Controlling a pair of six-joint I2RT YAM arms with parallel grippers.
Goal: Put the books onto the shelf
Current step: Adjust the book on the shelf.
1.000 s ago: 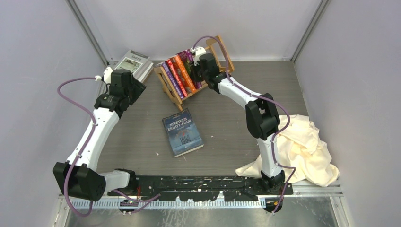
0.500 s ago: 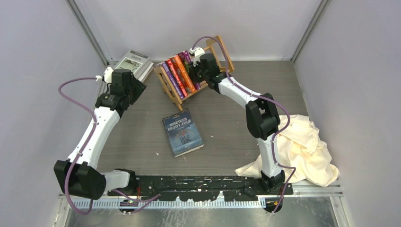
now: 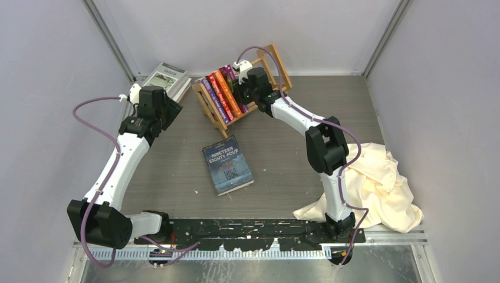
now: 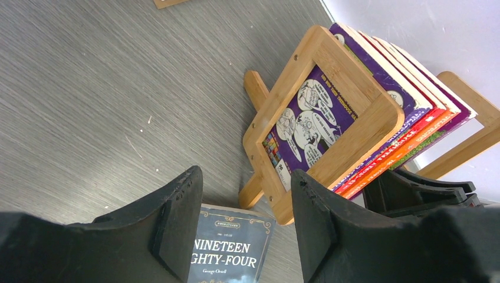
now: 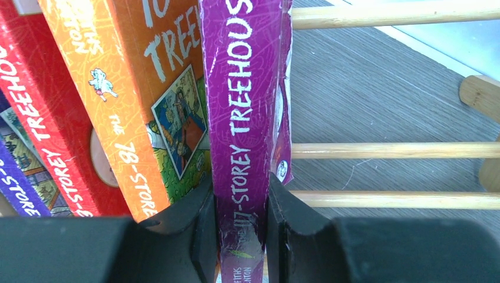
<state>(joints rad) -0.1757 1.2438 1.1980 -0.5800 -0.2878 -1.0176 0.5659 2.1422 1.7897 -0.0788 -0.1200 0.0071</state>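
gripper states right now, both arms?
Left gripper: open, empty.
Right gripper: closed on the purple paperback book in the light-wood slatted rack.

A grey wood-grain surface [image 3: 177,159] is boxed in by plain pale lilac walls [image 3: 194,29] at 9, 12 and 3 o'clock, evenly lit. Metal posts [image 3: 110,38] stand in the far corners. A metal strip [image 3: 401,268] edges it at 6 o'clock.

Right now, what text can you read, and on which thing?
"NINETEEN EIGHTY-FOUR": blue book lying flat.
"17-STOREY TREEHOUS", cut off: purple book in the right gripper.
"78-STORE", cut off: orange book.
"STOREY TREE", cut off: red book.
Grey book: blurred.
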